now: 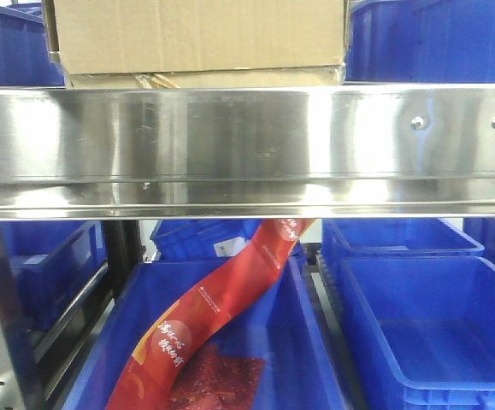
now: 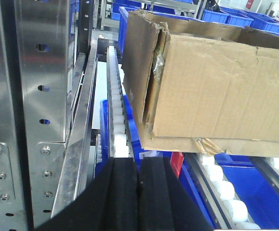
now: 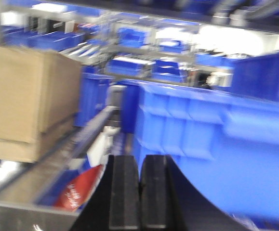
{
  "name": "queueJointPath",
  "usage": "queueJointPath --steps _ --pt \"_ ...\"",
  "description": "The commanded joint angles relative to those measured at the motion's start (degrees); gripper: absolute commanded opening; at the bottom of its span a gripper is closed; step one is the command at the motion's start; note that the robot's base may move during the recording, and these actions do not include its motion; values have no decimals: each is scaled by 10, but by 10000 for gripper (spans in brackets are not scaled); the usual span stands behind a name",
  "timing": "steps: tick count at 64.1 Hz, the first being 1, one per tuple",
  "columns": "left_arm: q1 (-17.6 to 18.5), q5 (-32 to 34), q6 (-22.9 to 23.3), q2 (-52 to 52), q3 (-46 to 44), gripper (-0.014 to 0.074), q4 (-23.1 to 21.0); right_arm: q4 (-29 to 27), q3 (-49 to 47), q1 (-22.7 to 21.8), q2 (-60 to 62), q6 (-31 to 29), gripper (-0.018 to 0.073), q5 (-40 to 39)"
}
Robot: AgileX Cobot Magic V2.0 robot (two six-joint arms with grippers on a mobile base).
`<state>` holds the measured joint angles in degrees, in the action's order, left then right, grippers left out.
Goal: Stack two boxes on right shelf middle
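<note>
Already the large tan corrugated cardboard box sits on the thinner flat taped cardboard box behind the shiny stainless-steel shelf rail, so the stack looks done; my left gripper and right gripper are both pressed closed, empty (clear of the cardboard).

Cropped, hidden, blurred
The large box runs off the top edge; the shelf rail hides the flat box; right wrist view blurred.

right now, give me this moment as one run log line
stack: large tan cardboard box on flat taped cardboard box | place: steel shelf | left hand shut, empty | right hand shut, empty
</note>
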<state>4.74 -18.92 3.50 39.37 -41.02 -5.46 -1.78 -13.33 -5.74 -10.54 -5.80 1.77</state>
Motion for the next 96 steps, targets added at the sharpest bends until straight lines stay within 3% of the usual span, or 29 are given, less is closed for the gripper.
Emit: queueJointPath --steps 1,20,55,69,96 --pt "-1 9 1 -2 -1 -111 -4 -15 43 -4 23 7 -165 -26" --pt "-1 9 1 -2 -1 -111 -4 -15 133 36 105 14 -165 -23" --pt "-1 13 1 -2 -1 -111 -4 -15 133 34 105 11 -165 -22" --pt "-1 13 1 -2 -1 -111 -4 -15 133 -6 105 11 -165 -26" --pt "-1 13 1 -2 -1 -111 -4 -15 133 -1 105 11 -165 -22"
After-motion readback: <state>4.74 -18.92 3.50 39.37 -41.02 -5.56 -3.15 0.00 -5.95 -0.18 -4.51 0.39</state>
